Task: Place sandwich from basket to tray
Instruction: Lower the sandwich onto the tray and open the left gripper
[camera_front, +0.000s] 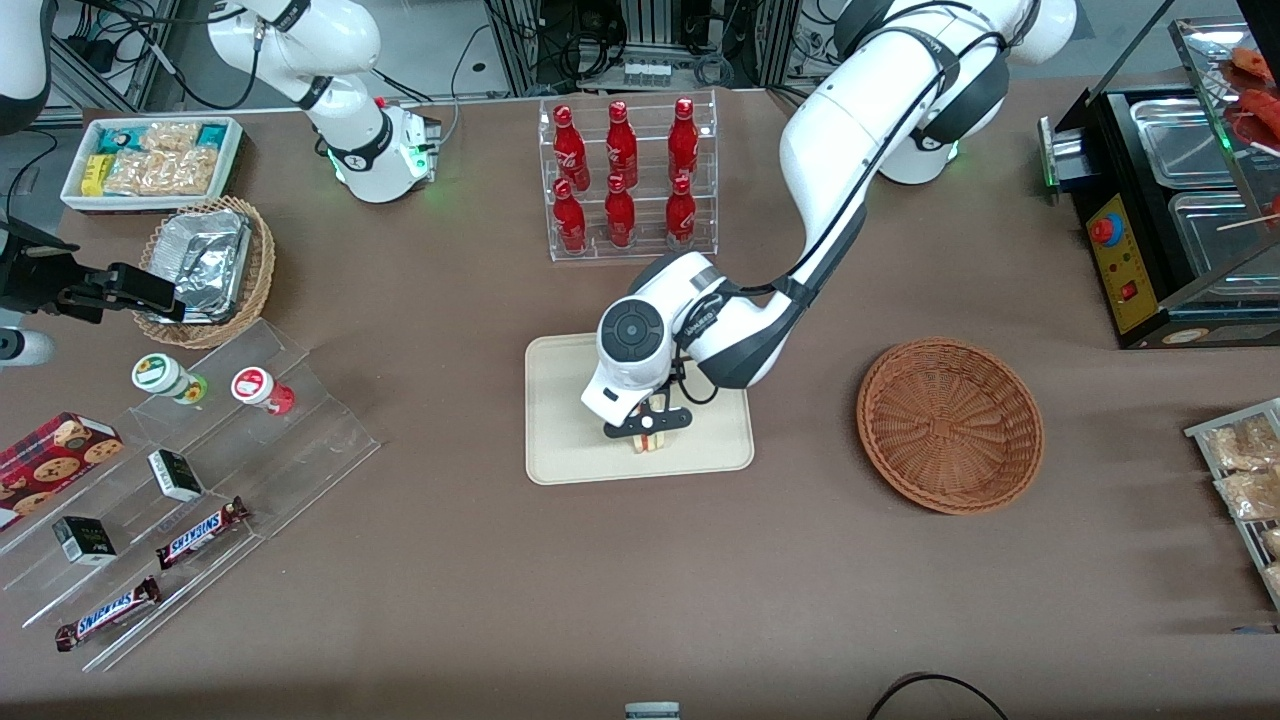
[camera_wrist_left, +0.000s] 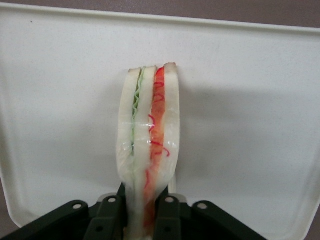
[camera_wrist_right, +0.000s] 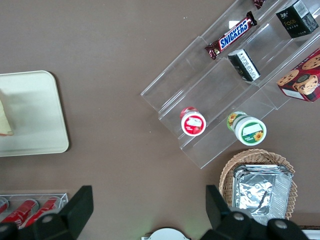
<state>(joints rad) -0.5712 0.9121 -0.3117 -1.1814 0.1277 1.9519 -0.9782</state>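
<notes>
While over tray (camera_front: 560, 440), sandwich (camera_wrist_left: 149, 150) between gripper (camera_front: 650, 432) jaws.

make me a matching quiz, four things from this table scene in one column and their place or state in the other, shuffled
Things:
1. sandwich
2. basket
3. tray
4. tool

Place or state:
A. holds nothing, toward the working arm's end of the table
B. lies flat under the tool
C. pinched upright, filling edge showing
D. shut on the sandwich, over the tray

Pairs: 1-C, 2-A, 3-B, 4-D
</notes>
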